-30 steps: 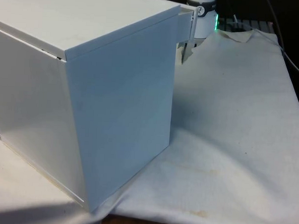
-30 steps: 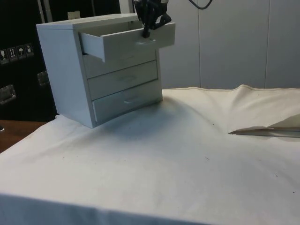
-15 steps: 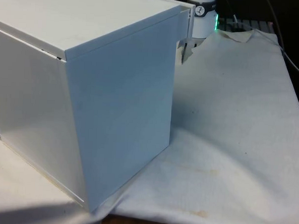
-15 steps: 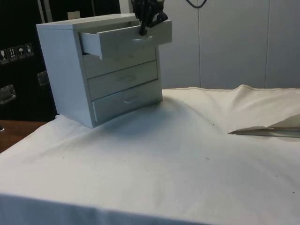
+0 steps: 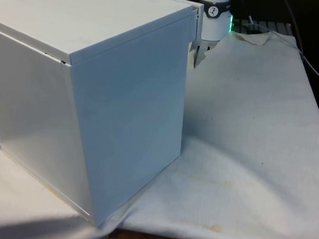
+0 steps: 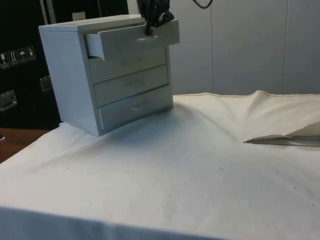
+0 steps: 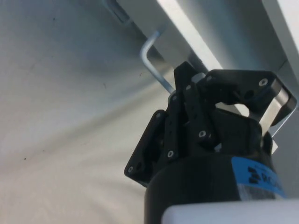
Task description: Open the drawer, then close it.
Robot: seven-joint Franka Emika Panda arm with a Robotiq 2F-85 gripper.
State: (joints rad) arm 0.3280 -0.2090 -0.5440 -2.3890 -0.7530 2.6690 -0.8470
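the gripper sat at the front of the top drawer of the small white chest of drawers, and its jaws were shut and pressed against the drawer's front just above its metal handle. in the wrist view the bar of that handle ran past the outside of the shut black fingers, its bent end showing just beyond them.

the drawer stood only partly out of the chest: in the side view its front panel projected a little ahead of the three shut drawers below it, and a strip of its side wall showed behind the jaws. in the front view just a thin edge of the drawer stuck out past the chest's corner, with the gripper close beside it.

going by the task, i judged this to be the closing step, with the opening done and the drawer most of the way home. the next move looked to call for a steady push straight along the drawer's travel, kept level so the panel would not bind, until its front sat flush with the ones beneath. only then should the jaws back away.
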